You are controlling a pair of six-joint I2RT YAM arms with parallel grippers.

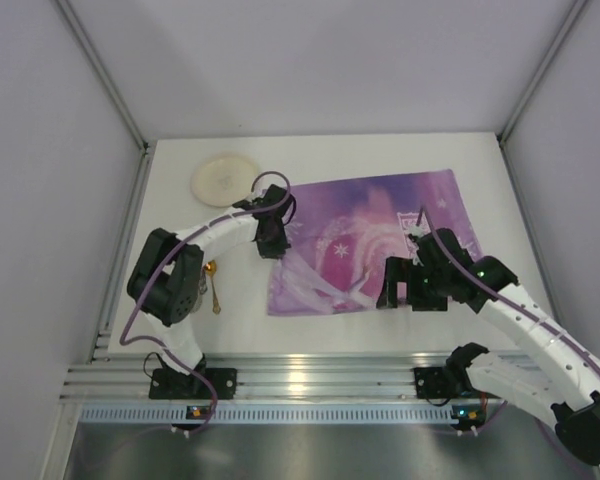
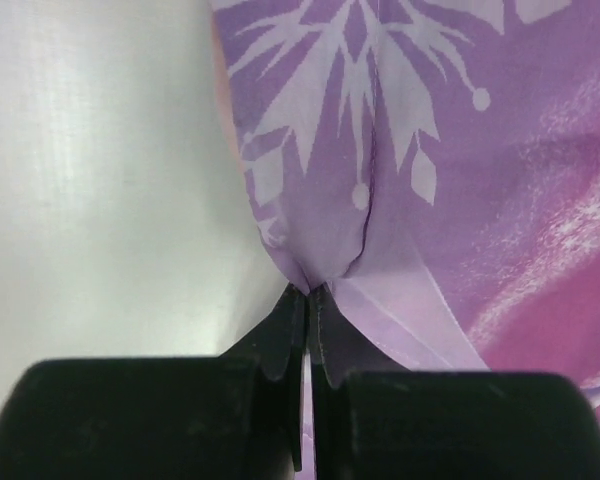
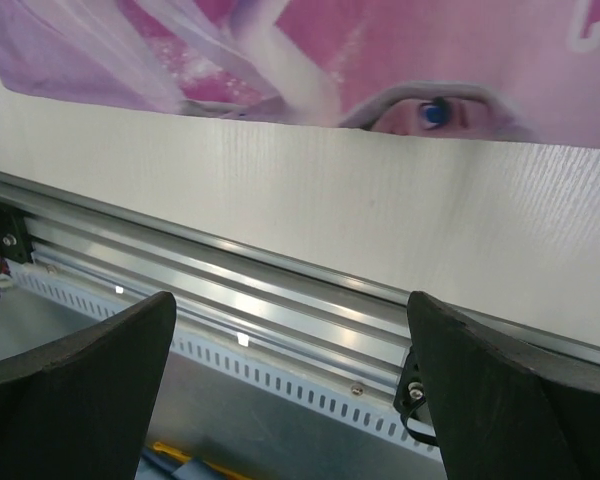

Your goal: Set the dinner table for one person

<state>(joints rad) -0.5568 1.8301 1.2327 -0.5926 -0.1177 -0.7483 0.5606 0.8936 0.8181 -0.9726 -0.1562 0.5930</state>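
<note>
The white dinner table (image 1: 180,215) carries a purple snowflake placemat (image 1: 380,240), lying slightly askew with creases near its front left. My left gripper (image 1: 272,232) is shut on the placemat's left edge; the left wrist view shows the fabric (image 2: 320,270) pinched and puckered between the fingertips (image 2: 285,330). My right gripper (image 1: 412,290) is open and empty above the table's front edge, near the placemat's front edge (image 3: 310,100). A pale round plate (image 1: 223,179) lies at the back left. A gold spoon (image 1: 215,287) lies at the left.
The aluminium rail (image 1: 300,378) runs along the front edge, also in the right wrist view (image 3: 230,290). White enclosure walls stand close to the left, back and right sides of the table.
</note>
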